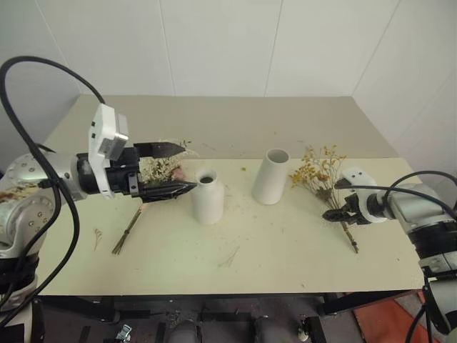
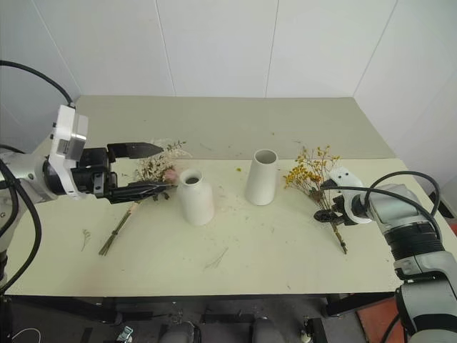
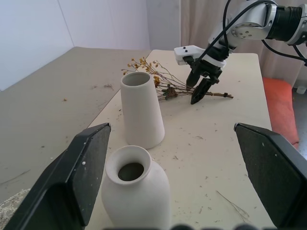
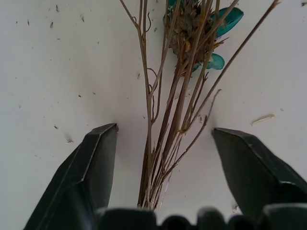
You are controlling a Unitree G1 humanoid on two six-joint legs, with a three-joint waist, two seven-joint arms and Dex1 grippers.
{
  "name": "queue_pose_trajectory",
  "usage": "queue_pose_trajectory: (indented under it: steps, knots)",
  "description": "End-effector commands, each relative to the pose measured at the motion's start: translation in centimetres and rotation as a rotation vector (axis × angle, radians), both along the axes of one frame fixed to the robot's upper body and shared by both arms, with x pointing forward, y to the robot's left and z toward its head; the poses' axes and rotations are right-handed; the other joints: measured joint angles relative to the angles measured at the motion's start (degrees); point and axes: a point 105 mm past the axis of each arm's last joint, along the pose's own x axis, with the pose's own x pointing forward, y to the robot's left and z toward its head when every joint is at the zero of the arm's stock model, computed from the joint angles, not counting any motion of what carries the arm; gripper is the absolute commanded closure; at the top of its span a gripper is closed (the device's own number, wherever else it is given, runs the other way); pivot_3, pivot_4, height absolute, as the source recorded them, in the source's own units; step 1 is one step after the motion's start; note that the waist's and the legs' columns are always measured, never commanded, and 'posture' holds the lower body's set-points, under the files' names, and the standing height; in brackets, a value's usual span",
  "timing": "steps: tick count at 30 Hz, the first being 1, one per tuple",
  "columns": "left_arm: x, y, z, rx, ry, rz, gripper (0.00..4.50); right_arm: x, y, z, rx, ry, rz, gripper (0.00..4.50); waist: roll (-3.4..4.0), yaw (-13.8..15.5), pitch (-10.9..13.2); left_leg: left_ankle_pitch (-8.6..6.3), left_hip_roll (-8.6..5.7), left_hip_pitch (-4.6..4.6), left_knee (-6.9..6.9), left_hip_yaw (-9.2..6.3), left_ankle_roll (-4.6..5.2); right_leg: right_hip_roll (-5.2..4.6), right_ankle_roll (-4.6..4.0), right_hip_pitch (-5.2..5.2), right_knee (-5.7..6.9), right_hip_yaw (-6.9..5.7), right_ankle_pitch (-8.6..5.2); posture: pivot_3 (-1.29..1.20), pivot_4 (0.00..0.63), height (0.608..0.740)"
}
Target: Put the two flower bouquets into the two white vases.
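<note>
Right wrist view: yellow bouquet (image 4: 168,120) lies flat on the table (image 1: 285,257) near its right edge, thin stems bunched between the right gripper (image 1: 335,212) fingers, which stand apart and not clamped. Risk: the closing pinch catches only some stems, so the bunch splays or slips on the lift. Brittle dried stems could also snap. Tall vase (image 1: 270,176) stands mid-table, bottle vase (image 1: 207,195) just beside it toward the left edge. Left gripper (image 1: 175,168), fingers wide apart and empty, hovers close to the bottle vase and over the pink bouquet (image 2: 136,200); a sideways move could tip it.
</note>
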Motion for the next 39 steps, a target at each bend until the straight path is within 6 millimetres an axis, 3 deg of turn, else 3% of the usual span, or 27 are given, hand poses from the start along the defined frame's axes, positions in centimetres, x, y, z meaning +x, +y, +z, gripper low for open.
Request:
queue_pose_trajectory:
  steps: [1,8,10,12,16,19,25,27,31,35,39]
  knots:
    - [-0.5,0.0,0.9,0.000,-0.058,-0.008,0.00,0.3,-0.1,0.6,-0.016,-0.026,0.009,1.99,0.00,0.01,0.00,0.00,0.00,0.01,0.00,0.00,0.00,0.00,0.00,0.00,0.00,0.00,0.00,0.00,0.150,0.740]
    - [-0.5,0.0,0.8,-0.004,-0.057,-0.010,0.00,0.9,-1.1,1.9,-0.025,-0.092,-0.055,4.38,0.00,0.01,0.00,0.00,0.00,0.00,0.00,0.00,0.00,0.00,0.00,-0.01,0.00,0.00,0.00,0.00,0.150,0.740]
    - [-0.3,0.0,0.8,-0.012,-0.057,-0.007,0.00,2.0,-1.1,3.7,0.017,-0.206,-0.118,4.48,0.00,-0.01,0.00,0.00,0.00,0.00,0.00,0.00,0.00,0.00,0.00,-0.01,0.01,0.00,0.00,0.00,0.150,0.740]
    - [-0.2,0.0,0.8,-0.019,-0.057,-0.005,0.00,3.3,-0.7,7.1,0.113,-0.406,-0.171,4.48,0.00,-0.26,0.00,0.00,0.00,0.00,0.00,0.00,0.00,0.00,0.00,-0.03,0.03,0.01,0.00,0.00,0.150,0.740]
    - [0.2,0.0,1.1,-0.052,-0.047,0.006,0.00,4.1,0.6,13.5,0.288,-0.756,-0.228,4.48,0.03,-0.59,0.02,0.00,0.00,-0.05,0.00,-0.03,0.00,0.01,0.00,-0.08,0.09,0.01,0.00,0.00,0.150,0.740]
    - [0.7,0.0,1.1,-0.060,-0.043,0.022,0.00,3.5,2.6,18.2,0.457,-0.958,-0.208,4.48,0.05,-0.96,0.03,0.00,0.00,-0.08,0.00,-0.06,0.00,0.01,0.01,-0.09,0.11,0.00,0.01,0.00,0.150,0.740]
    - [1.7,0.0,1.1,-0.060,-0.040,0.060,0.00,0.4,8.9,23.2,0.669,-1.135,0.035,4.48,0.07,-1.16,0.03,0.00,0.01,-0.09,0.00,-0.09,0.00,0.01,0.01,-0.09,0.11,-0.03,0.02,0.00,0.150,0.740]
    - [1.8,-0.1,1.1,-0.061,-0.044,0.053,0.00,-1.0,11.2,23.9,0.725,-1.159,0.127,4.48,0.08,-1.16,0.04,0.00,0.00,-0.09,0.00,-0.10,0.00,0.00,0.01,-0.09,0.14,-0.03,0.02,0.00,0.150,0.740]
    - [2.0,-0.1,1.2,-0.065,-0.048,0.049,0.00,-2.3,14.0,23.0,0.768,-1.140,0.207,4.48,0.09,-1.15,0.05,0.00,0.01,-0.11,0.00,-0.12,0.00,0.00,0.00,-0.11,0.15,-0.06,0.02,0.00,0.150,0.740]
    - [2.1,-0.2,1.1,-0.066,-0.049,0.046,0.00,-1.8,15.2,21.7,0.765,-1.127,0.210,4.48,0.09,-1.14,0.05,0.00,-0.01,-0.07,0.00,-0.12,0.00,-0.02,0.00,-0.07,0.16,-0.07,0.03,0.00,0.150,0.740]
    - [2.1,-0.3,1.1,-0.067,-0.053,0.043,0.00,-0.1,15.2,20.0,0.754,-1.110,0.151,4.48,0.10,-1.19,0.05,0.00,0.00,-0.10,0.00,-0.12,0.00,0.00,0.00,-0.11,0.16,-0.07,0.02,0.00,0.150,0.740]
